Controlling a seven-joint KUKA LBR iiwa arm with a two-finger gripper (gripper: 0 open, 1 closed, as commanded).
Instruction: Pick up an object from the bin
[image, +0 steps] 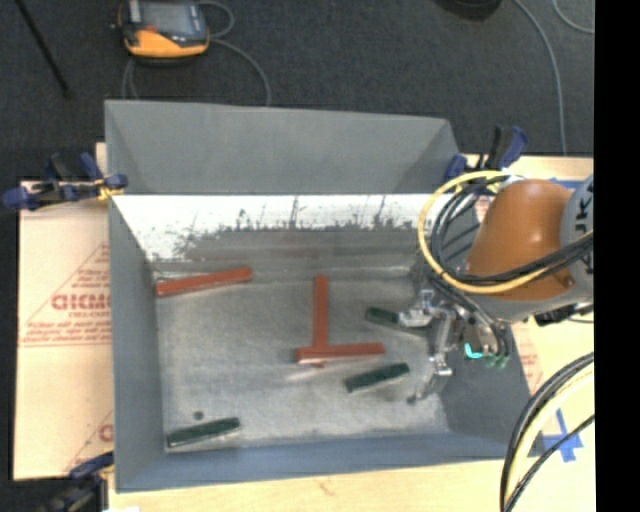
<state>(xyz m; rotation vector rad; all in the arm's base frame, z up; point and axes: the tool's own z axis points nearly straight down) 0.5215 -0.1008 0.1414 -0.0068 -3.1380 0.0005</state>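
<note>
Hanging low at the right side of the bin (130, 350), my gripper (428, 350) has its two fingers (414, 319) apart, and nothing is between them. Two things lie close to me. A short green stick (381, 317) is just left of my back finger, near the right wall. A longer green stick (377, 378) lies just left of my front finger, a bit tilted. I think the longer one is the easier pick, since it has bare floor around it. To do it well, I should slide left until the stick's middle is between my fingers, turn so I squeeze it the thin way, go down to the floor, and then close. The two red sticks (320, 300) that make a T are near, so I must not bump them. Another red stick (203, 281) and one more green stick (203, 432) lie well apart from me on the left.
</note>
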